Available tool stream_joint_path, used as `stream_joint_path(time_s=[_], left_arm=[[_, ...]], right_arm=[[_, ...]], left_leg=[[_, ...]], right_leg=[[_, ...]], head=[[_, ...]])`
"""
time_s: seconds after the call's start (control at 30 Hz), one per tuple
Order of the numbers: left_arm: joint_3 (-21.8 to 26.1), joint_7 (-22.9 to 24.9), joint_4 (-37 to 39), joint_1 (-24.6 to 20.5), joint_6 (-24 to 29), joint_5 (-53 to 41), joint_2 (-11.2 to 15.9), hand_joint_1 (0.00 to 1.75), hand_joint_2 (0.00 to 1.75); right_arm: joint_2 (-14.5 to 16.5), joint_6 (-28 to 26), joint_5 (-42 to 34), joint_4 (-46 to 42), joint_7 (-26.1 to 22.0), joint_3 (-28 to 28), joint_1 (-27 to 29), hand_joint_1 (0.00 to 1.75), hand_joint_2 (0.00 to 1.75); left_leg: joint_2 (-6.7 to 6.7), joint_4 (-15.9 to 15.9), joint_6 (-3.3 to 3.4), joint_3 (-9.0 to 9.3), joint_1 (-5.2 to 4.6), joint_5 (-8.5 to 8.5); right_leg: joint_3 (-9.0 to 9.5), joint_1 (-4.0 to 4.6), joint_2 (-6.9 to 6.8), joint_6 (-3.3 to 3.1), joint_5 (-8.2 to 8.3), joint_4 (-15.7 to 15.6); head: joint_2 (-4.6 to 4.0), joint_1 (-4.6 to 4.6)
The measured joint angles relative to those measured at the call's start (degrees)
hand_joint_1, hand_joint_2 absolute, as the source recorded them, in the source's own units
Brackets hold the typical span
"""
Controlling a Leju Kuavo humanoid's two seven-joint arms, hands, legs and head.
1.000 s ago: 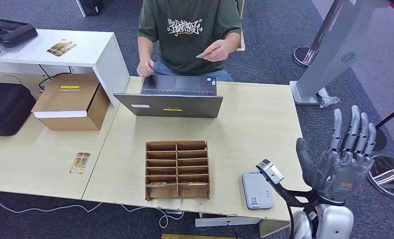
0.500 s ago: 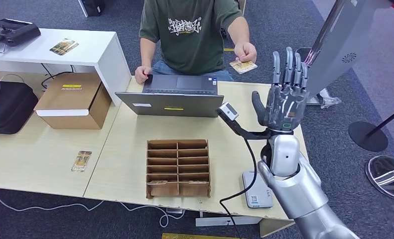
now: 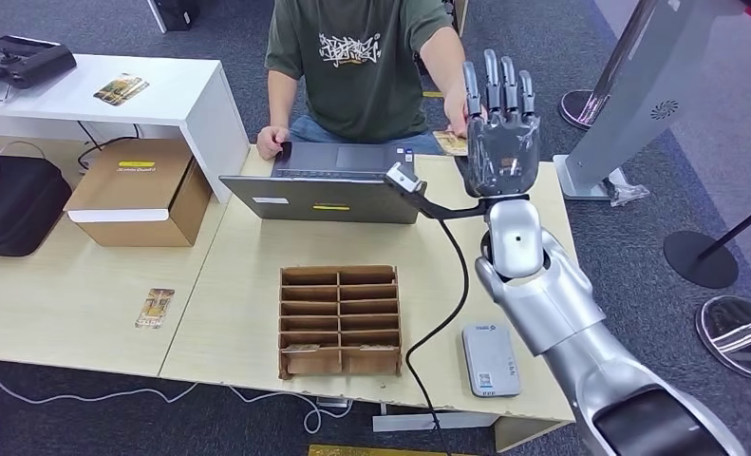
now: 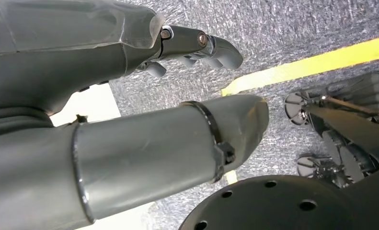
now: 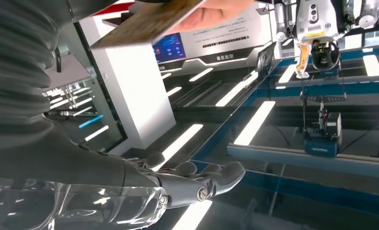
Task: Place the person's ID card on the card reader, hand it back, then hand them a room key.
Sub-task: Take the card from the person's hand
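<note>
The right hand (image 5: 130, 187) reaches out with its fingers (image 5: 216, 179) extended and holding nothing; beyond its grey thumb, a person's hand (image 5: 211, 10) holds the ID card (image 5: 144, 21); bright ceiling light strips (image 5: 254, 120) run behind.

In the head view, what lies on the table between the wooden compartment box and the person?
The open laptop lies between the wooden compartment box and the person, as the head view shows.

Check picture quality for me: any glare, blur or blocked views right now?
Head view: even light, sharp, though the right hand covers most of the card. Right wrist view: points upward, ceiling lights glare white, card and the person's fingers close and soft. Left wrist view: left hand fills it, floor grainy.
</note>
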Motion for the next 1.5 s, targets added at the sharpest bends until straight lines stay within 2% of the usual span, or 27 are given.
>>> stream_joint_path(time_s=[0.23, 0.63, 1.03, 1.5], left_arm=[[-1.3, 0.2, 0.9, -0.1, 0.1, 0.0, 0.9, 0.00, 0.00], [-1.6, 0.5, 1.3, -0.1, 0.1, 0.2, 1.2, 0.00, 0.00], [-1.6, 0.1, 1.3, 0.2, -0.1, 1.0, 1.2, 0.00, 0.00], [-1.1, -0.3, 1.3, 1.0, -0.8, 2.0, 1.1, 0.00, 0.00]], right_arm=[[0.3, -2.0, 0.0, 7.3, -0.7, 1.3, -4.0, 0.00, 1.75], [0.0, -2.7, 0.0, 9.7, -1.3, 1.7, -3.9, 0.00, 1.75], [-3.4, -4.4, 0.0, -1.0, -5.0, -2.0, 3.1, 0.00, 1.75], [-5.7, -4.2, 0.0, -7.2, -5.6, -3.4, 6.5, 0.00, 1.75]], left_leg=[[0.01, 0.0, 0.00, 0.02, 0.00, 0.00], [0.02, 0.0, 0.00, 0.01, 0.00, 0.00], [0.02, 0.0, 0.00, -0.01, -0.01, -0.01], [0.03, 0.0, 0.00, -0.02, -0.01, -0.01]], right_leg=[[0.00, 0.00, 0.00, -0.03, 0.03, 0.0], [-0.07, 0.00, 0.03, -0.03, 0.02, 0.0], [-0.08, 0.00, 0.05, -0.03, 0.02, 0.0], [-0.08, 0.00, 0.06, -0.03, 0.02, 0.0]], head=[[0.00, 0.00], [0.00, -0.01], [0.00, -0.01], [0.00, -0.01]])
